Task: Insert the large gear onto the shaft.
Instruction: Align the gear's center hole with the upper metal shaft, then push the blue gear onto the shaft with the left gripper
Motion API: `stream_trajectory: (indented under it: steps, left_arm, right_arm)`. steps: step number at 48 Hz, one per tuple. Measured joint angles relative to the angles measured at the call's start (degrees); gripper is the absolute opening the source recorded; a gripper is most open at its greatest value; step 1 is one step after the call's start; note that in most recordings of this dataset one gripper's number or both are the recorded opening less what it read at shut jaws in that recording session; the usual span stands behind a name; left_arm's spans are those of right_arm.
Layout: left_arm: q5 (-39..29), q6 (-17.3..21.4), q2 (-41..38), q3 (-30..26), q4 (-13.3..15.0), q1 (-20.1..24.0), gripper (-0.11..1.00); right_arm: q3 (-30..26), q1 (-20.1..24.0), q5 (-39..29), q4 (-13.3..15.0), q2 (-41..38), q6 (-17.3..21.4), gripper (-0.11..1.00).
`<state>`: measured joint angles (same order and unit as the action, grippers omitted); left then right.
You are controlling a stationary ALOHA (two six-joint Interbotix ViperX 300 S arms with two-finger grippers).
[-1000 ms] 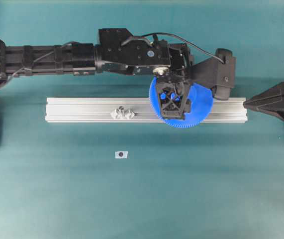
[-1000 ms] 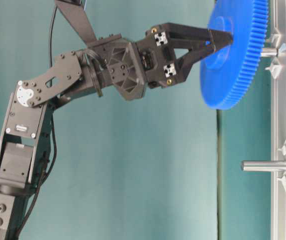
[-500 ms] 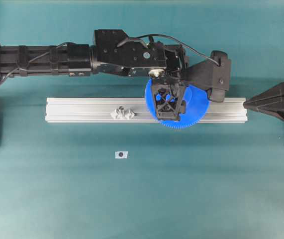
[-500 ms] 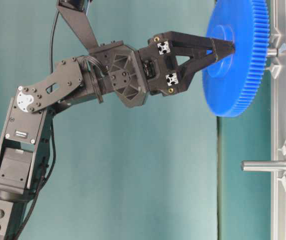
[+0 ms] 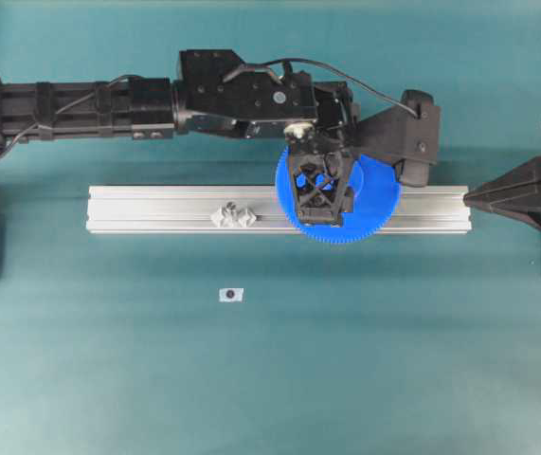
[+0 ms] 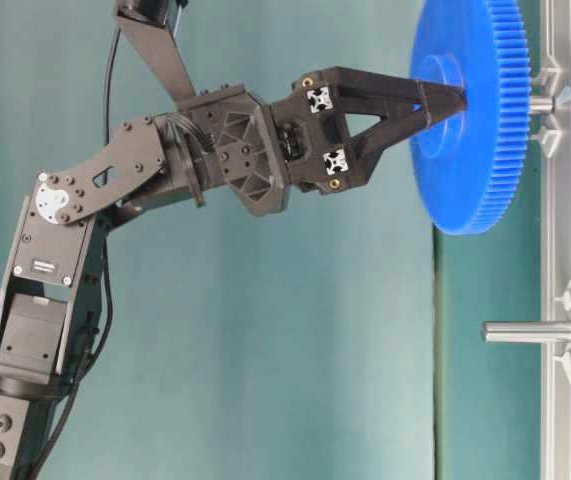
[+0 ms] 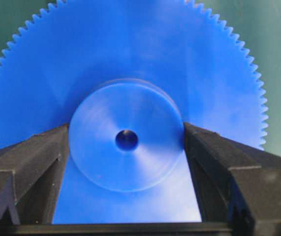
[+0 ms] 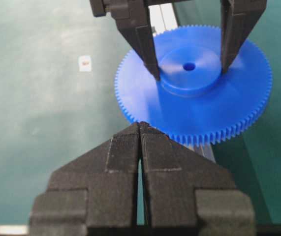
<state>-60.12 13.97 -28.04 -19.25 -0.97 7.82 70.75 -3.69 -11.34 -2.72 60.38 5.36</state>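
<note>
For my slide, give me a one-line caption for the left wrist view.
Left gripper clamps the raised hub of the large gear, its centre hole facing the camera.

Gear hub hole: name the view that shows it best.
Left wrist view: the hole sits near centre, large, between the left gripper's fingers on the gear hub. Right wrist view shows it small. Overhead, the gripper covers it. Table-level shows the gear nearly edge-on, hole unseen.

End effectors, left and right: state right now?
Left end effector: shut on the large gear, pinching its hub.
Right end effector: shut, holding nothing.
</note>
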Motion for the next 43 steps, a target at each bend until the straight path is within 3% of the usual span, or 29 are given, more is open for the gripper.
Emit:
stream_trajectory:
  steps: [43]
  left_arm:
    - [-1.4, -0.2, -0.5, -1.4, 0.0, 0.3, 0.76]
  right_arm:
    - [0.1, 0.0, 0.0, 0.0, 0.0, 0.0, 0.01]
